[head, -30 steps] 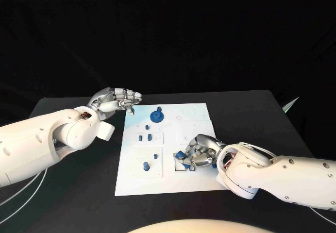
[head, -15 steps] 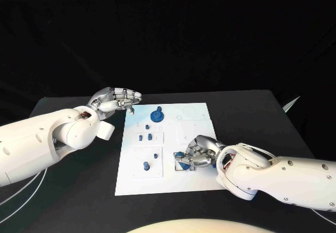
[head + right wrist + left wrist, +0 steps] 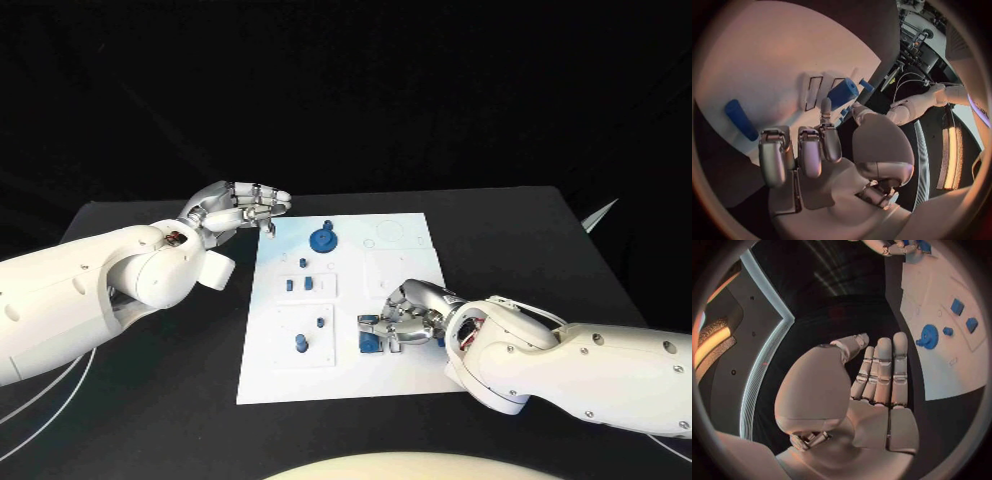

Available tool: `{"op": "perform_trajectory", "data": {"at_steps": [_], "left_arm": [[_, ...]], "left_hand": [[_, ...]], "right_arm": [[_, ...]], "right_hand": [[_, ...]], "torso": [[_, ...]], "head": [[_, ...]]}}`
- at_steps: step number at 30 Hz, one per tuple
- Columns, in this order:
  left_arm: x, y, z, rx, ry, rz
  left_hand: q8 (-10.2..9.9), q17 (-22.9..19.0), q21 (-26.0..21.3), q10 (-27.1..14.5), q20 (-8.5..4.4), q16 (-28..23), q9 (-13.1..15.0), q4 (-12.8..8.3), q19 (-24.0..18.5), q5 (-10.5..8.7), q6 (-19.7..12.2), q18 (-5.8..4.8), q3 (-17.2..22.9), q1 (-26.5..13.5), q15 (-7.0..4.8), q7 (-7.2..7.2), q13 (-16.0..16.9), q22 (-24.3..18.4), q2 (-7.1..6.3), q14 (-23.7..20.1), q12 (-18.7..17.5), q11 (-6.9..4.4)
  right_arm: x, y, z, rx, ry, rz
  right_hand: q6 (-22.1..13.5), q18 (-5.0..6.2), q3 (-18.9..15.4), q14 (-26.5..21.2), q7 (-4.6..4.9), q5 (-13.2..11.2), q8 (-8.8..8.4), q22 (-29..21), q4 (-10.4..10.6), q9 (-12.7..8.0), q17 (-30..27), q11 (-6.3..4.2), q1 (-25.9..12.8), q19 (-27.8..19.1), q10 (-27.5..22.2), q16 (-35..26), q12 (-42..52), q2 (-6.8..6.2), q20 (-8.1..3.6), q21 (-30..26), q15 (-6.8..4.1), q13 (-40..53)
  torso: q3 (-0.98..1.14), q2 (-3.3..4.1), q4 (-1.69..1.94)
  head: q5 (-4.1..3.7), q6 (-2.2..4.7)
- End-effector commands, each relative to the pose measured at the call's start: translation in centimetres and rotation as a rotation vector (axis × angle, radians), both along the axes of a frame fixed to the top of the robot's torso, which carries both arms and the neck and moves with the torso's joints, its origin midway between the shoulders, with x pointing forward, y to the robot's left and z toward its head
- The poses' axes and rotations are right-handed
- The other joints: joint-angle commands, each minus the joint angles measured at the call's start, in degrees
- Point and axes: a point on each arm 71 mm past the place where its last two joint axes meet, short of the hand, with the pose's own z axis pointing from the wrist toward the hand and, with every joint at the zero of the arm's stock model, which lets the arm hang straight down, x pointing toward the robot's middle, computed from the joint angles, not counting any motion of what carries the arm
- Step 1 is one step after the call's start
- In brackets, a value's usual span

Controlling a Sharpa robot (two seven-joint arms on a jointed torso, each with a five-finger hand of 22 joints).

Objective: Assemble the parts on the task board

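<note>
Your right hand (image 3: 408, 318) pinches a blue part (image 3: 372, 340) over the task board (image 3: 274, 380); seat it next. Left hand (image 3: 235, 207), fingers nearly straight, holds nothing.

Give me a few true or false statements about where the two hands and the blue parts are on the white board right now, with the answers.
1. The right hand is over the near right part of the white board. True.
2. The left hand is gripping the round blue part. False: it hangs off the board's far left corner, apart from that part, with nothing visible in it.
3. A blue part lies right at the right hand's fingertips. True.
4. The board sits on a white table. False: the table is black.
5. The round blue part is at the board's near edge. False: it is near the far edge.
</note>
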Motion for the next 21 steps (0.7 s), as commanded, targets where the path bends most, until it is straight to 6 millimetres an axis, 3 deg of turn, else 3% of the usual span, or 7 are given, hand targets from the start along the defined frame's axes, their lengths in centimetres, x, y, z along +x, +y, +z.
{"op": "perform_trajectory", "data": {"at_steps": [1, 11, 18, 21], "left_arm": [[-0.1, -0.2, 0.1, -0.004, -0.004, -0.012], [-0.1, -0.1, 0.1, -0.003, -0.004, -0.008], [-0.1, 0.1, 0.1, -0.002, -0.004, -0.005], [-0.1, 0.1, 0.1, -0.001, -0.004, -0.005]], "left_hand": [[0.30, -0.06, -0.13, -0.48, 0.31, 0.30, -0.07, -0.01, 0.06, 0.38, -0.21, 0.45, -0.27, -0.11, 0.00, 0.53, -0.05, -0.07, 0.40, 0.07, 0.35, 0.05], [0.33, -0.07, -0.09, -0.53, 0.30, 0.36, -0.07, -0.07, 0.08, 0.39, -0.22, 0.46, -0.25, -0.04, 0.00, 0.54, -0.07, -0.06, 0.39, 0.07, 0.38, 0.06], [0.33, -0.07, -0.09, -0.53, 0.30, 0.36, -0.07, -0.07, 0.08, 0.39, -0.22, 0.46, -0.25, -0.04, 0.00, 0.54, -0.07, -0.06, 0.39, 0.07, 0.38, 0.06], [0.33, -0.07, -0.09, -0.53, 0.30, 0.36, -0.07, -0.07, 0.08, 0.39, -0.22, 0.46, -0.25, -0.04, 0.00, 0.54, -0.07, -0.06, 0.39, 0.07, 0.38, 0.06]], "right_arm": [[-0.1, 0.1, 0.1, -0.019, -0.019, 0.018], [-0.4, -0.1, 0.3, -0.024, -0.023, 0.028], [-1.4, -0.5, 0.7, -0.009, -0.008, 0.057], [-1.9, -0.7, 0.9, -0.008, 0.004, 0.071]], "right_hand": [[-0.52, -0.62, -0.29, 6.19, 0.00, -0.30, 0.36, 14.78, 0.02, 0.08, 14.74, -0.34, -0.47, 5.81, 2.00, 0.31, 0.13, -0.07, -0.56, 0.07, -0.30, 9.05], [-0.59, -0.63, -1.15, 6.20, -0.02, -0.32, 0.57, 14.81, 0.00, 0.14, 14.80, -0.35, -1.03, 5.83, 2.05, 0.33, 0.20, 0.05, -0.57, 0.16, -0.31, 9.13], [-0.97, -0.62, -1.92, 6.20, -0.06, 0.48, 1.06, 14.79, -0.73, 0.20, 14.81, -0.39, 2.67, 5.82, 2.12, 0.33, 0.21, 0.22, -0.60, 0.09, -0.34, 9.27], [-1.12, -0.64, -2.38, 6.20, -0.05, 1.35, 1.20, 14.82, -0.89, 0.16, 14.82, -0.38, 4.20, 5.83, 2.16, 0.34, 0.26, -0.30, -0.59, 0.17, -0.34, 9.36]], "torso": [[-0.01, 0.00, 0.01], [0.00, -0.02, 0.04], [0.02, -0.01, -0.04], [0.01, -0.02, -0.06]], "head": [[-0.07, 0.00], [-0.09, -0.07], [0.06, -0.20], [0.09, -0.21]]}}
